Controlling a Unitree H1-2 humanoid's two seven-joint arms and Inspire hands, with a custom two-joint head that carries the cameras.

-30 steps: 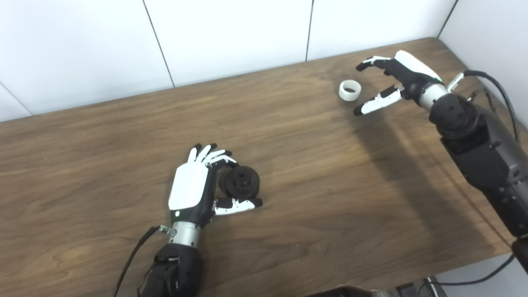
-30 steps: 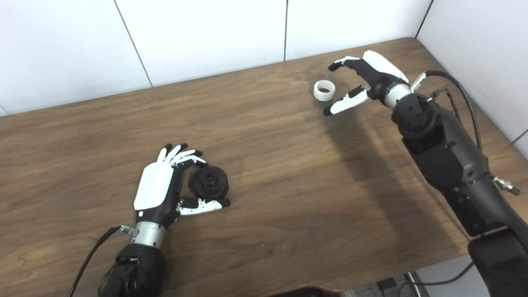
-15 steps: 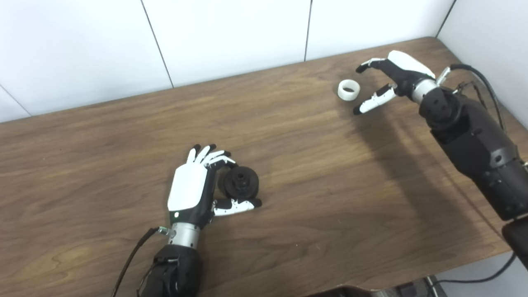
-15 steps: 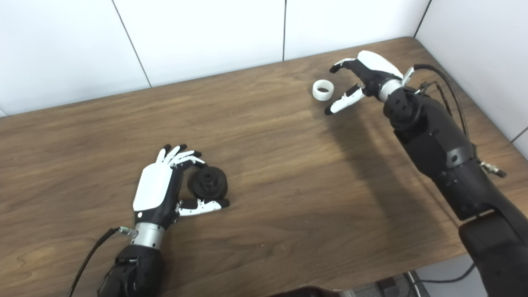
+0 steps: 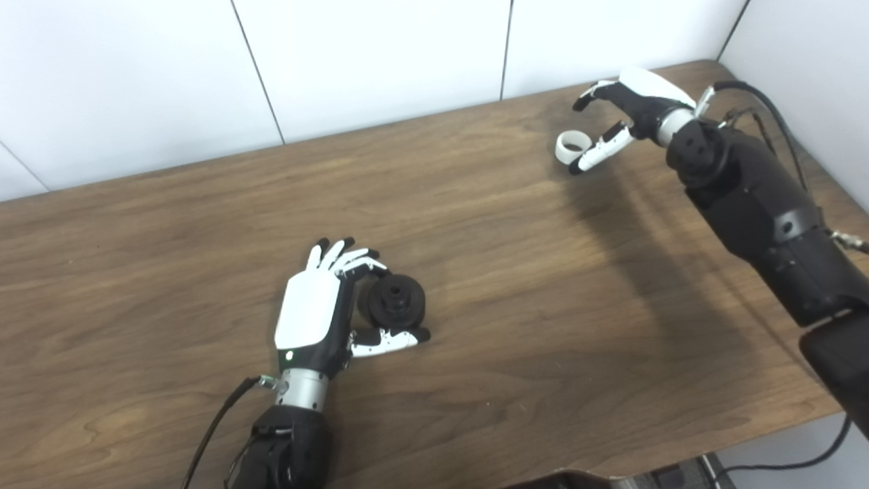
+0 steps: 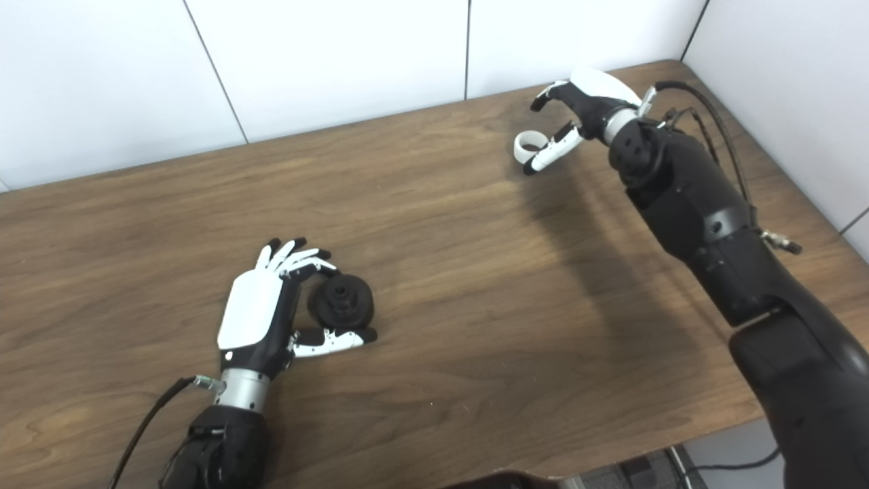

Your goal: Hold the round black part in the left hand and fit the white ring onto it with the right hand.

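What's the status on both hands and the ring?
Left hand cupped around the round black part on the table, grip unconfirmed. Right hand open, fingers and thumb either side of the white ring, not closed. Nothing in the way.

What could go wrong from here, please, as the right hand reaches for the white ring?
The right hand is open around the white ring, which sits near the table's far edge; a clumsy close could flick it away. The left hand only cups the round black part on the table, so lifting might let it slip.
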